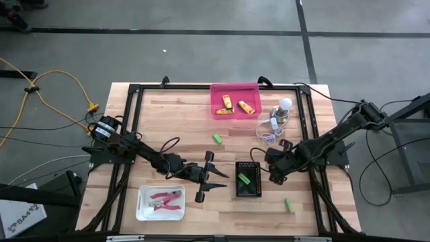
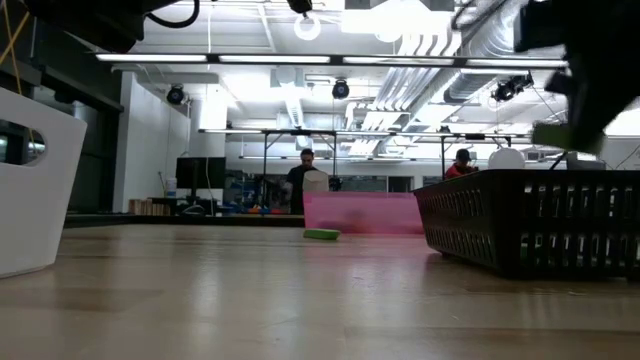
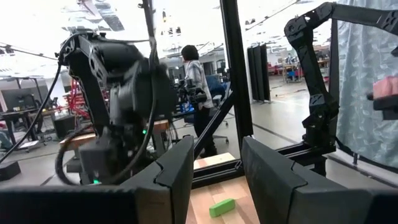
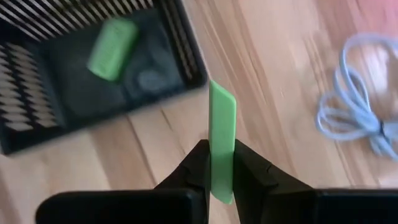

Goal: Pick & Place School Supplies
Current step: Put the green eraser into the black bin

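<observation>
**A:** Held green block (image 4: 222, 146): where?

**B:** Pinched in the right gripper (image 4: 219, 155), jaws clamped on one end, the other end sticking out past the tips. Hovering over bare table just right of the black basket (image 1: 248, 193), not yet over it.

**A:** Anything inside?

**B:** One binned green block (image 1: 245, 179), lying toward the middle. Room on either side of it.

**A:** Best way to finish the step?

**B:** Carry left until well inside the rim, past the slatted wall. Keep enough height to clear that wall with the free end. Then lower into the basket before letting go, so no bounce back out. Spread the jaws fully, then lift straight up.

**A:** Hazards?

**B:** Only a short grip on a long piece, so probably prone to pivoting if knocked on the rim. Also the white cable (image 1: 269, 131) and bulb (image 1: 285, 104) on the far side of the gripper: keep clear of both.

**A:** Left gripper (image 1: 216, 179)?

**B:** Waiting just left of the basket, jaws apart, holding nothing. Close to the white tray (image 1: 142, 210) with the pink-handled pliers (image 1: 164, 200).

**A:** Rest of the supplies?

**B:** Two loose green blocks: a far one (image 1: 217, 138) mid-table beyond the basket, a near one (image 1: 287, 204) toward the near right. Yellow-orange pieces (image 1: 236, 104) in the pink tray (image 1: 216, 91) at the far edge.
</observation>
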Controlling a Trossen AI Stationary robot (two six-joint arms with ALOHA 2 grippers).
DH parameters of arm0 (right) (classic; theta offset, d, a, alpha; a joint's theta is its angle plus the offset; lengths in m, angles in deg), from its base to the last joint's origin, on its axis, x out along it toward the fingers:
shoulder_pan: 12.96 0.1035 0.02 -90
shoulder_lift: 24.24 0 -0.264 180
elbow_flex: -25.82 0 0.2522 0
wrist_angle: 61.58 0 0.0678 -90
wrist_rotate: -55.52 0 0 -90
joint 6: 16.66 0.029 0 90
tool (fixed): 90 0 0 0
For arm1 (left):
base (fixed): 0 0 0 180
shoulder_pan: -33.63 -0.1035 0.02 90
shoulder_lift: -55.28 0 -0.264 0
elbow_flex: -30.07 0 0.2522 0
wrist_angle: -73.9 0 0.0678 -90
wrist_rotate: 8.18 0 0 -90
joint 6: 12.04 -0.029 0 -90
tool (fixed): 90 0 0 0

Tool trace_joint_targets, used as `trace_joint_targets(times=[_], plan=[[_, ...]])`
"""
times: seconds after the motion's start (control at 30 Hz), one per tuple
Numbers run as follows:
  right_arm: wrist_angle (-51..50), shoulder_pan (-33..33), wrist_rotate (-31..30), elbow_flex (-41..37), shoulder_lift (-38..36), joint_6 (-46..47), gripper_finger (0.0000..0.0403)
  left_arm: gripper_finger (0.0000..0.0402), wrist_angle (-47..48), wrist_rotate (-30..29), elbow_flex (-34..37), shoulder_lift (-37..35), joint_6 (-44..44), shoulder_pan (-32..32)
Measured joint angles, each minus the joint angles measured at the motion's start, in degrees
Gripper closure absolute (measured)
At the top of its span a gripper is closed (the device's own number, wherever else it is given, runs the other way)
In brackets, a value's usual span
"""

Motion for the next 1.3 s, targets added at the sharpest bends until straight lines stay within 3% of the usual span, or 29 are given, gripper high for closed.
trace_joint_targets(times=[0.43, 0.8, 1.3], plan=[[20.2, 0.0, -1.7, 2.1, 0.0, -9.7, 0.0369, 0.0268, 0.9, 0.0, 0.0, 0.0, 0.2, 0.0], [26.9, 0.0, -1.8, 2.1, 0.3, -10.9, 0.0369, 0.0268, 2.6, -0.2, 0.0, 0.0, 0.2, 0.0], [30.6, 0.0, -1.8, 2.1, 14.0, -6.7, 0.0369, 0.0268, 2.6, -0.2, 0.0, 0.0, 0.2, 0.0]])
